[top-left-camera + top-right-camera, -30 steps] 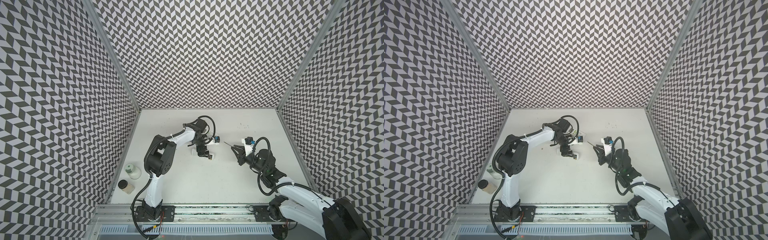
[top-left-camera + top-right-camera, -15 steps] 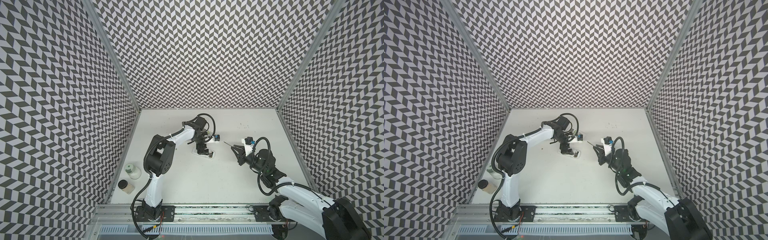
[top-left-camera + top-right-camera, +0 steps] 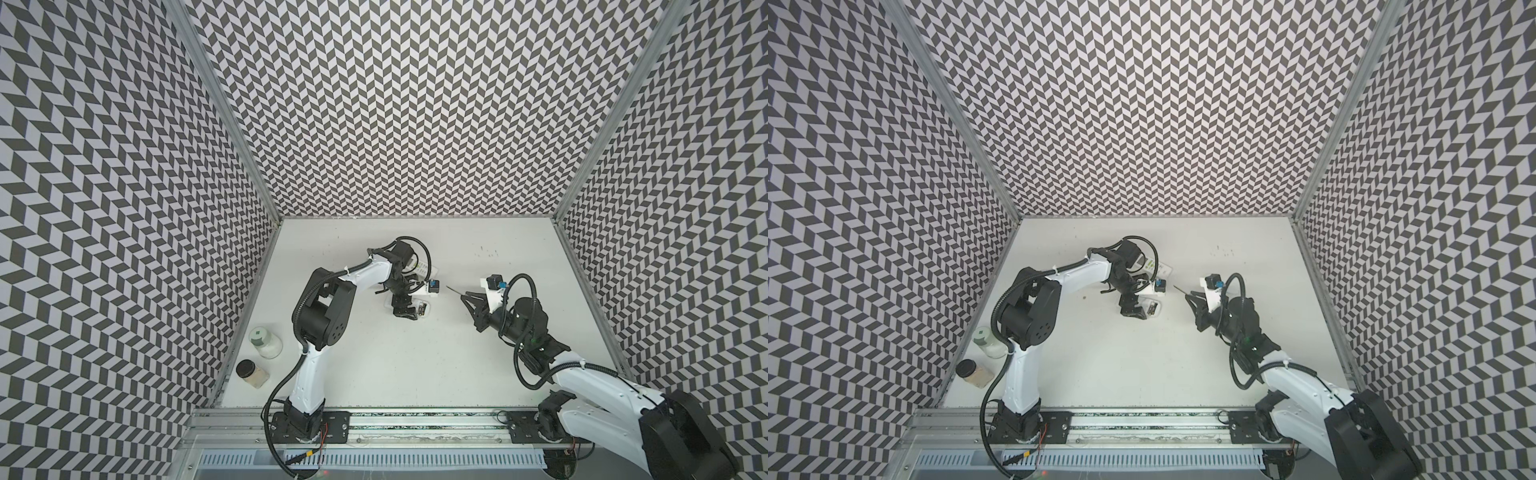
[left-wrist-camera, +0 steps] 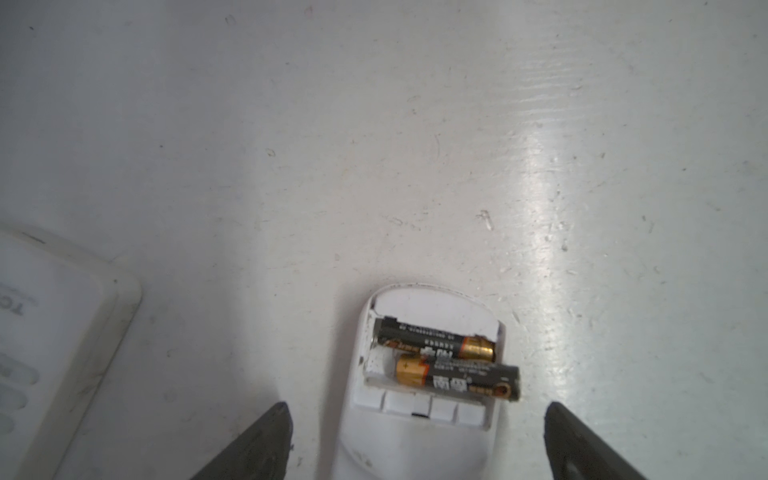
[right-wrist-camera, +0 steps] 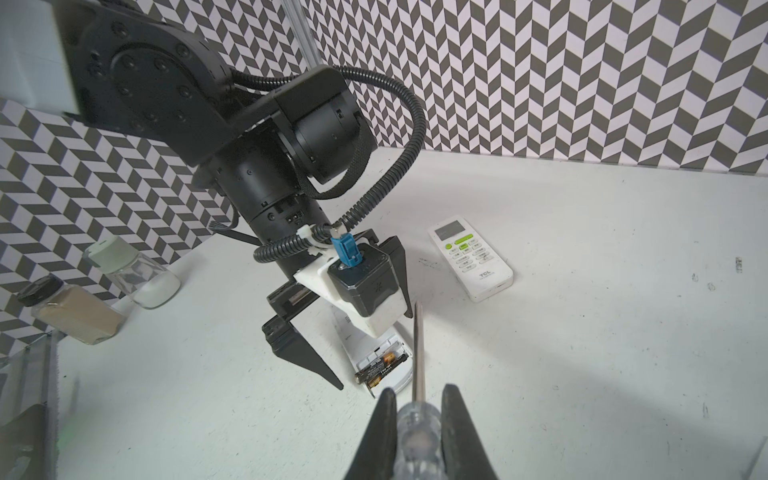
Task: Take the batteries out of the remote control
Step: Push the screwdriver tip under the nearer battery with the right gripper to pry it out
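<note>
Left pincer point(image 4: 415, 405) shifted slightly; batteries point(image 4: 436, 340) lie crosswise in remote point(image 4: 415, 440).

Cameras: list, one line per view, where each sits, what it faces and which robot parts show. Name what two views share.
Top views: high above the arms' bases, looking down on the table; left arm and right arm show.
Left wrist: above the open left gripper, looking down at the batteries in the remote control; only its fingertips show.
Right wrist: behind the right gripper, shut on the screwdriver, facing the left arm across the table.
Shared: both wrist views show the batteries and a second remote.
</note>
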`<control>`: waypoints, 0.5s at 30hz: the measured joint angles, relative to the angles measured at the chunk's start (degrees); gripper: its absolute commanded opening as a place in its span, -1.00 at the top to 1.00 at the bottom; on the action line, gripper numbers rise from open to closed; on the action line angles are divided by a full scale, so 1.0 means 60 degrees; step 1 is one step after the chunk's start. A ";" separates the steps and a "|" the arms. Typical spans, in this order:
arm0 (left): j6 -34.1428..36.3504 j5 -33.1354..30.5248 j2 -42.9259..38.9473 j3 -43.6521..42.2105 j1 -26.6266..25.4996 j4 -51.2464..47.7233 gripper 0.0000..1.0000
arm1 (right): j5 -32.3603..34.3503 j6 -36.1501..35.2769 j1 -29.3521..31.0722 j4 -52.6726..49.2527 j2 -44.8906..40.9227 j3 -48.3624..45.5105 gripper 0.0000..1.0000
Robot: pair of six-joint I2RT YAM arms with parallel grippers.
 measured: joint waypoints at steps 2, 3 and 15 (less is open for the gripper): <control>-0.0040 0.0011 0.0000 -0.0036 -0.0044 0.0069 -0.87 | -0.0127 -0.0026 0.0000 0.0047 0.0029 0.0000 1.00; -0.0051 0.0004 0.0000 -0.0055 -0.0051 0.0087 -0.86 | -0.0204 -0.0055 0.0000 0.0055 0.0044 0.0000 1.00; -0.0138 -0.0503 -0.0248 -0.0729 0.0146 0.0328 -0.43 | -0.0984 -0.0415 0.0004 -0.0401 0.0831 0.0255 1.00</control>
